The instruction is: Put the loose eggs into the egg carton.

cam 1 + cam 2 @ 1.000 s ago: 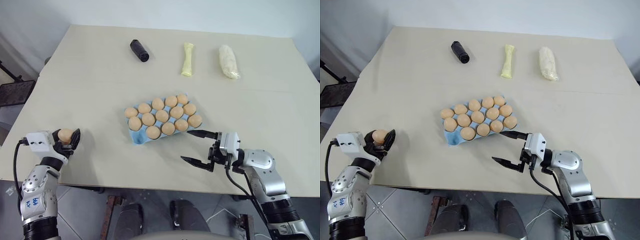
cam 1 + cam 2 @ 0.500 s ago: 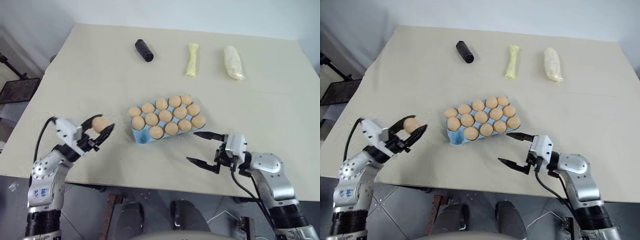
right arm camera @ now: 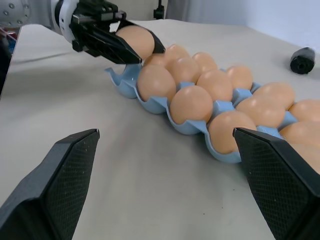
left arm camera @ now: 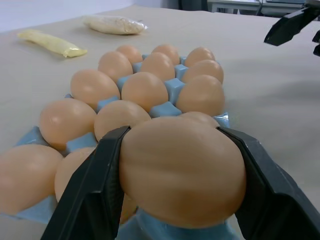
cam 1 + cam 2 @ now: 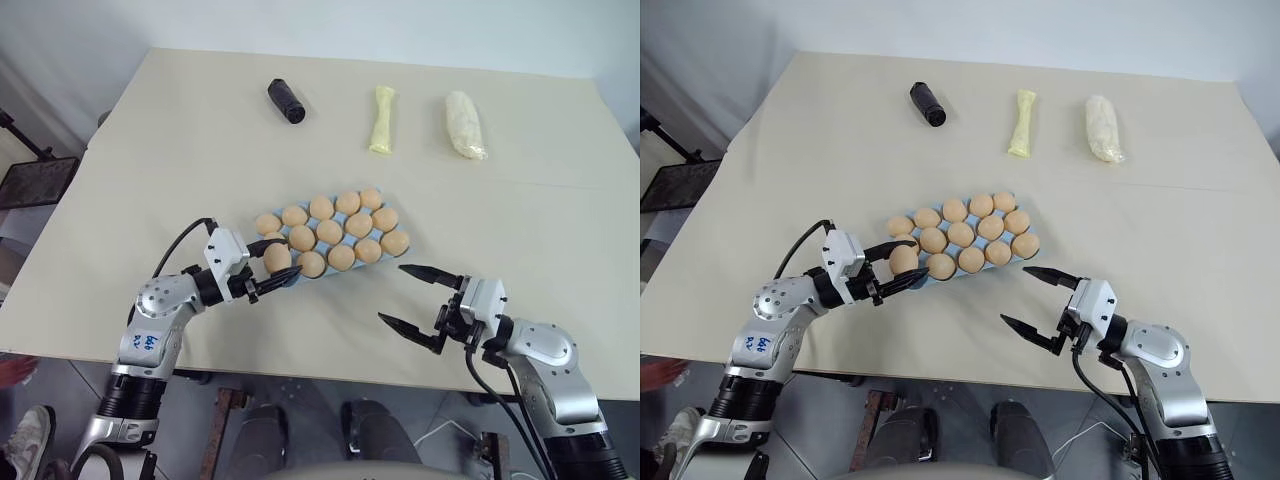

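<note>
The left gripper [image 5: 276, 262] pinches an egg [image 4: 182, 170] between its two black fingers [image 4: 87, 192], held just above the near left corner of the blue carton [image 5: 291, 278], over the last free cup there. The carton sits mid-table [image 5: 160, 150] with eggs in its other cups [image 5: 330, 231], three slanted rows. The right gripper [image 5: 415, 296] hovers near the carton's near right side, clear of it, its fingers spread wide with nothing between them. Along the far side of the table lie a black cylinder [image 5: 285, 101], a yellow bag [image 5: 380, 119] and a white bag [image 5: 464, 124], well apart from the carton
</note>
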